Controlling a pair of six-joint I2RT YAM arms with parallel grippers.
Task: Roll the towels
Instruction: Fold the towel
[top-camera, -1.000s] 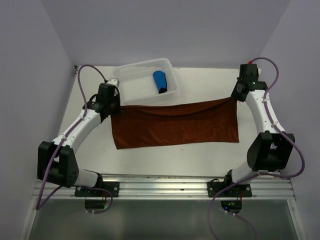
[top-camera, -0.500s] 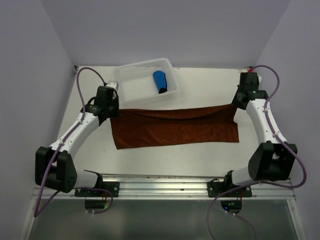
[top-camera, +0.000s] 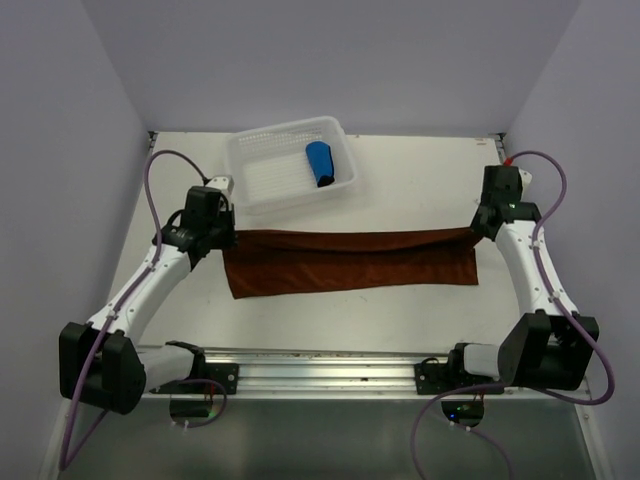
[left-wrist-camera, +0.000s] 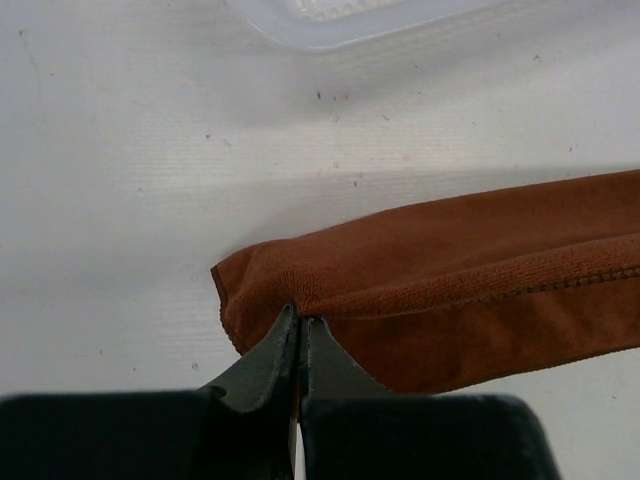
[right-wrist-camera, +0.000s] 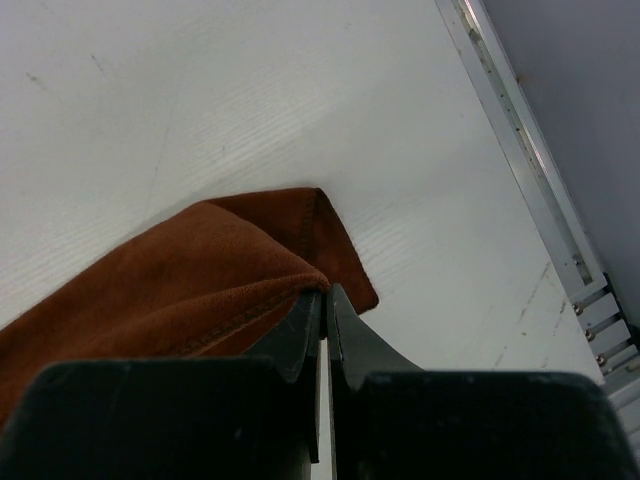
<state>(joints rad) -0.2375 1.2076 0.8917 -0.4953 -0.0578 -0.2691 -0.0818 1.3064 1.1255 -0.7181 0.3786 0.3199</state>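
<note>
Rust-brown towel (top-camera: 350, 265) is pinched at its corners by the left hand (left-wrist-camera: 300, 322) and right hand (right-wrist-camera: 325, 295). Both should move level together, holding the fold ahead of them straight.

We find the long rust-brown cloth towel (top-camera: 350, 265) stretched left to right across the middle of the flat white counter (top-camera: 420, 175), with its far edge doubled over onto itself. The left claw (left-wrist-camera: 300, 318) pinches that fold at the towel's left end, and the right claw (right-wrist-camera: 325, 292) pinches it at the right end. Behind the towel, toward the far left, sits the white plastic mesh basket (top-camera: 262, 175), near the cloth but apart from it. The rolled bright blue cloth towel (top-camera: 320, 163) lies inside the basket, on its right side.
</note>
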